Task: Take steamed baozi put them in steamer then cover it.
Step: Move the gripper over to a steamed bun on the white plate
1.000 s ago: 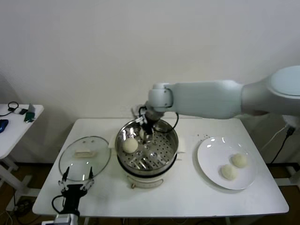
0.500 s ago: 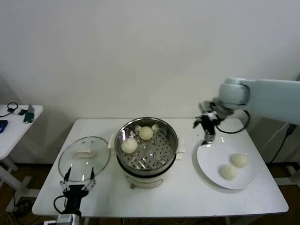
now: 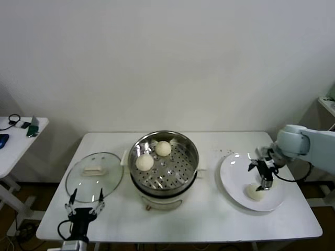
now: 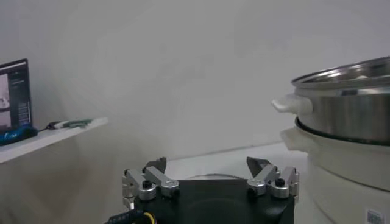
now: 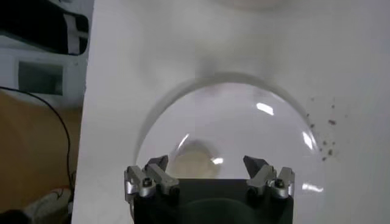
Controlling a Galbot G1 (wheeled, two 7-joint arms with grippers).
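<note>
Right end effector [image 3: 263,175]: fingers spread, empty, over the white plate [image 3: 233,180] above a baozi [image 3: 255,192].
Left end effector [image 3: 84,201]: released, parked at the desk [image 3: 209,219] front edge.
Steamer [image 3: 164,159]: uncovered, two baozi [image 3: 145,162] inside.
Glass lid [image 3: 94,175]: flat beside it.

A: Steamer [image 3: 164,159]: polished steel wall, mirror-bright, perforated metal tray; matt white plastic-looking base. Baozi [image 3: 145,162]: smooth, matt, pale dough.

B: Lid [image 3: 95,177], lower left of the frame: clear glass, glossy, metal rim. Plate [image 3: 234,178], right: glossy white, ceramic-looking, catching highlights. Bench [image 3: 209,217]: smooth matt white. Right hand [image 3: 263,171]: black body, bare-metal fingers.
</note>
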